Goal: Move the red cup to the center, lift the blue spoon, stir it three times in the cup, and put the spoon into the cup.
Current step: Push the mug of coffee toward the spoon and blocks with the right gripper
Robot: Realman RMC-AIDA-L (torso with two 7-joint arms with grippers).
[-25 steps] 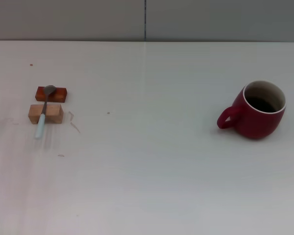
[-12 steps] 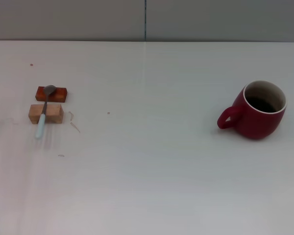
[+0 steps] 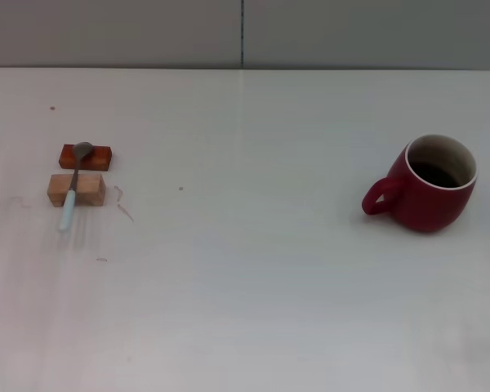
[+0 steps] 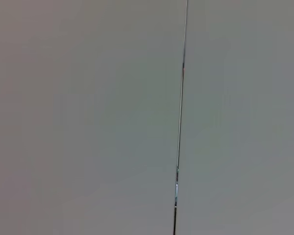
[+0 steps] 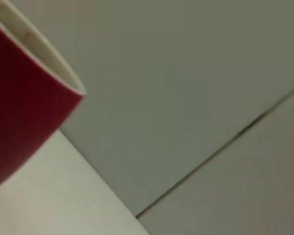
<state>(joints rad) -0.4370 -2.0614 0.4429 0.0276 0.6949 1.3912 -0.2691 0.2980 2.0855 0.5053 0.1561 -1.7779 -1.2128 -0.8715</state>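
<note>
Item 1. The reddish-brown block and the pale wooden block, far left of the white table, one behind the other and a little apart. Together they serve as a rest for Item 2.

Item 2. The blue spoon, lying across both blocks: grey metal bowl on the reddish-brown block, pale blue handle passing over the wooden block, its tip sloping down toward the table. Judged light, stiff and thin, with a smooth handle that is probably slippery. Best hold appears to be the handle between the wooden block and the tip, where it seems to stand clear of the table. A hard nudge would likely roll it off the rest.

Item 3. Table centre, bare. The cup's destination.

Item 4. The red cup, upright at the right side, well apart from the spoon; loop handle pointing toward the centre. Rounded dark red ceramic with whitish rim. Judged the heaviest piece, rigid, glossy and breakable if tipped. Hold options: across the rim wall or the handle; the curved body may slide between fingers. Contents: interior dark; whether it holds liquid or is merely dark-glazed cannot be told. No spoon inside.

Item 5. Left gripper: not in view; its wrist camera faces only a grey panelled wall. Jaw state cannot be determined.

Item 6. Right gripper: fingers not in view, jaw state cannot be determined. Its wrist camera shows the cup wall close by, suggesting this arm is near it. Nothing is held that can be seen; no step of the task appears done.
</note>
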